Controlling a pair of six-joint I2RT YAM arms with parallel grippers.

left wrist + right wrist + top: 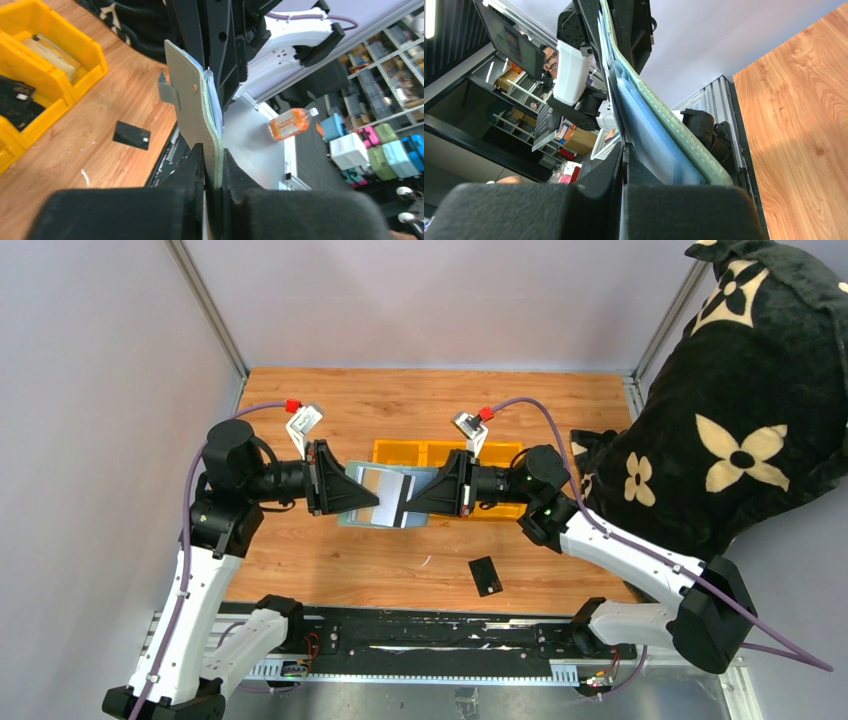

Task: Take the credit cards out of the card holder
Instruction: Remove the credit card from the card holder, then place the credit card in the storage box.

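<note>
Top view, holder: the card holder (350, 515), a flat pale grey-green wallet, hangs over the middle of the table (350, 405), lifted between my two arms
Top view, left gripper (372, 502): reaches in from nine o'clock; clamped on the holder's left edge
Top view, right gripper (412, 502): reaches in from three o'clock; tips meet the holder's right part
Top view, loose card: a black card (486, 575) lies flat on the wood at five o'clock of the holder, well apart; I judge one card is out
Top view, surroundings: yellow bins (400, 452) just behind the holder at twelve o'clock; a black cloth (740, 430) with pale flowers at three o'clock
Left wrist view: my left gripper (212, 152) pinches the card holder (192, 110), which stands on edge and runs up toward twelve o'clock; the black card (131, 135) at nine o'clock; the yellow bins (55, 75) at ten o'clock
Right wrist view: my right gripper (625, 150) is pressed tight together; a thin leaf from the card holder (674, 132) enters the seam; card or pocket lip, I cannot tell
Step in hand: I judge I am drawing a further card while my left side braces the holder
Next move calls for: a straight pull toward three o'clock along the pocket; firm left hold; then a check that a card came free
</note>
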